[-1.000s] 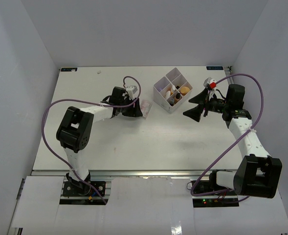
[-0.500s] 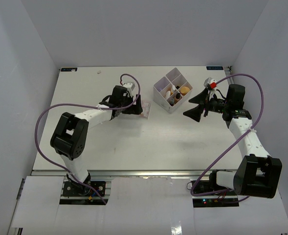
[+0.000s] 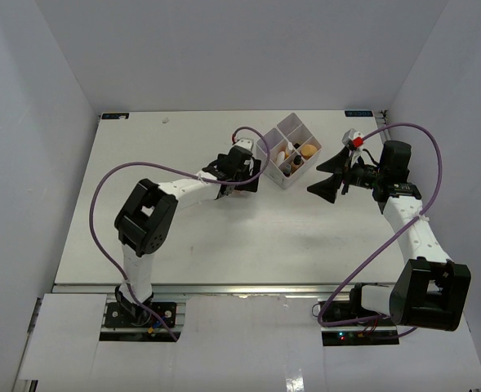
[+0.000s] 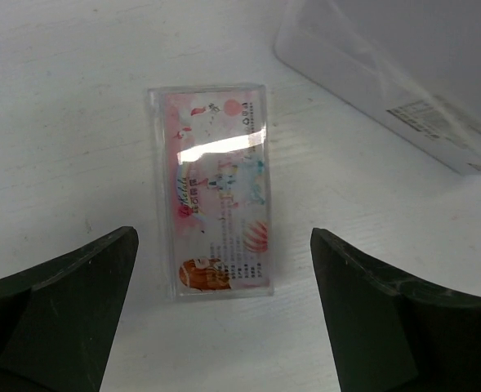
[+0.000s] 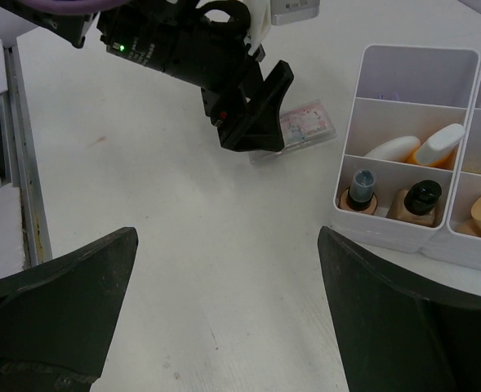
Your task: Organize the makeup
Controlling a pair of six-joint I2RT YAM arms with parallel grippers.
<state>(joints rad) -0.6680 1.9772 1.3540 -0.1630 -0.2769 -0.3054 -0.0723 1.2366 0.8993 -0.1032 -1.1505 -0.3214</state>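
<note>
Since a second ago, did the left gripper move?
Yes. Seen from the top camera, the left gripper has slid to the right, closer to the white six-compartment box, which has not moved.

You'll find the white six-compartment box (image 4: pixel 403 73) past the left gripper (image 4: pixel 224 237), up and right of its jaws, with a small printed label on the wall facing them. From the right gripper (image 5: pixel 228 237) it stands ahead, beyond the right-side jaw. White table (image 3: pixel 224 237) lies under both. Blue tape marks (image 3: pixel 114 116) sit at the far corners, well beyond the jaws.
</note>
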